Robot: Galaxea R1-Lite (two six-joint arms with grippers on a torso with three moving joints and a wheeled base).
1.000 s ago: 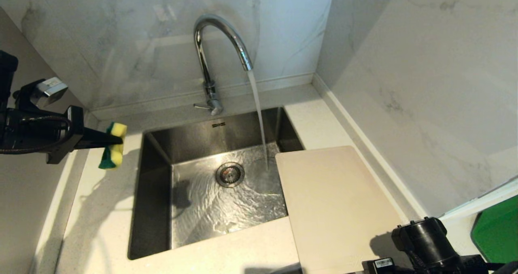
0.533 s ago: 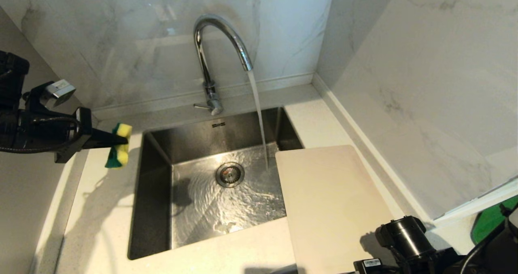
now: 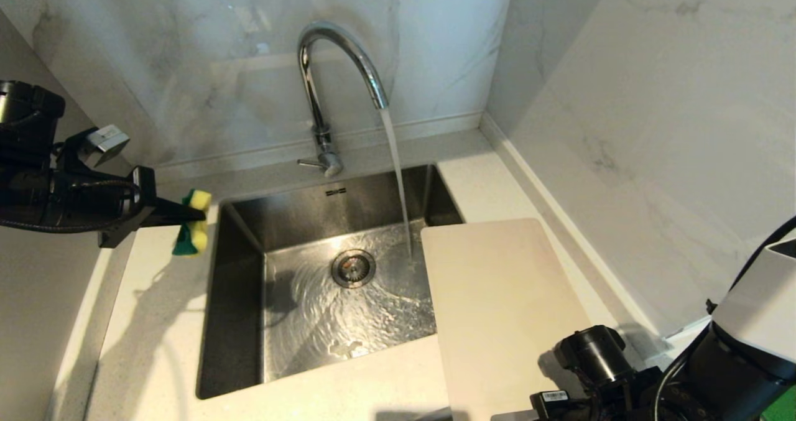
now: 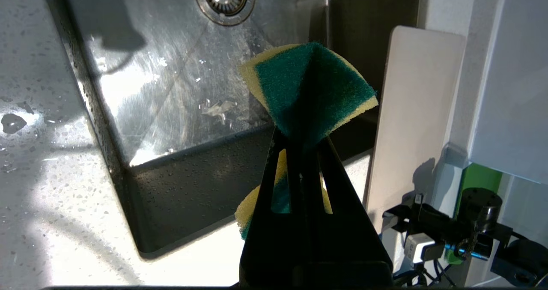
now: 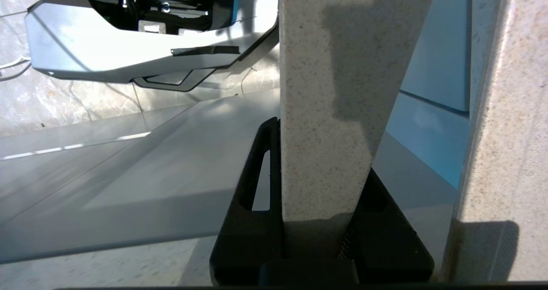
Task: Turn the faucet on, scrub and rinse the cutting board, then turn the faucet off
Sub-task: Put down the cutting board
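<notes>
Biggest risk first: the counter (image 3: 155, 321) could get flooded. The faucet (image 3: 339, 48), at 12 o'clock of the sink (image 3: 239, 321), is running, and its stream (image 3: 398, 178) lands just beside the board's far corner. A board tilted under it could throw water outward.

The cutting board (image 3: 497, 296) lies at 4 o'clock from the drain (image 3: 353, 267), with one long edge overhanging the basin. The right claw (image 5: 321, 161), at 5 o'clock in the head view, looks closed on a pale slab that I take to be the board's near end. A pinch at one end of a wide, wet sheet could slip or let it swing and knock the spout.

The left claw (image 3: 186, 216), at 9 o'clock of the sink, is clamped hard on the sponge (image 3: 194, 228), folding it. Crumpled like that it offers little scrubbing face, and it could twist out under pressure.

Counts:
- One counter
- One sink
- One board
- One faucet
- Two claws
- One sponge
- One drain
</notes>
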